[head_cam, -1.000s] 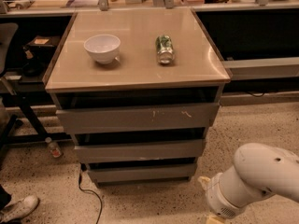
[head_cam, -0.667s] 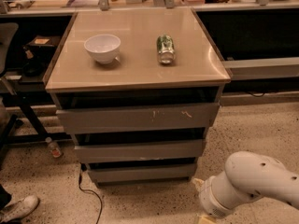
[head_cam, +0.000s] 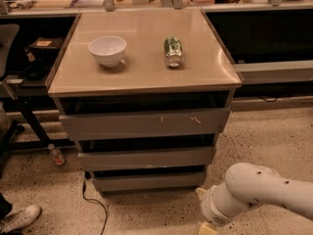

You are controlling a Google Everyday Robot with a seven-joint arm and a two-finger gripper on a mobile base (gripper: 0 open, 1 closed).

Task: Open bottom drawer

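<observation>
The cabinet has three grey drawers stacked under a tan top (head_cam: 146, 72). The bottom drawer (head_cam: 146, 181) sits low near the floor, its front about flush with the drawers above. My white arm (head_cam: 259, 192) comes in from the lower right. My gripper (head_cam: 204, 214) is at its left end, low above the floor, just right of and in front of the bottom drawer's right corner. It is partly cut off by the lower edge of the view.
A white bowl (head_cam: 107, 50) and a green can (head_cam: 173, 51) lying on its side rest on the cabinet top. A black cable (head_cam: 93, 204) and a small bottle (head_cam: 56, 154) lie on the floor at left. A shoe (head_cam: 19, 218) is at bottom left. Dark shelving stands on both sides.
My arm has moved left and a little toward the cabinet, bringing the gripper closer to the bottom drawer's right corner. The drawers, bowl and can have not moved.
</observation>
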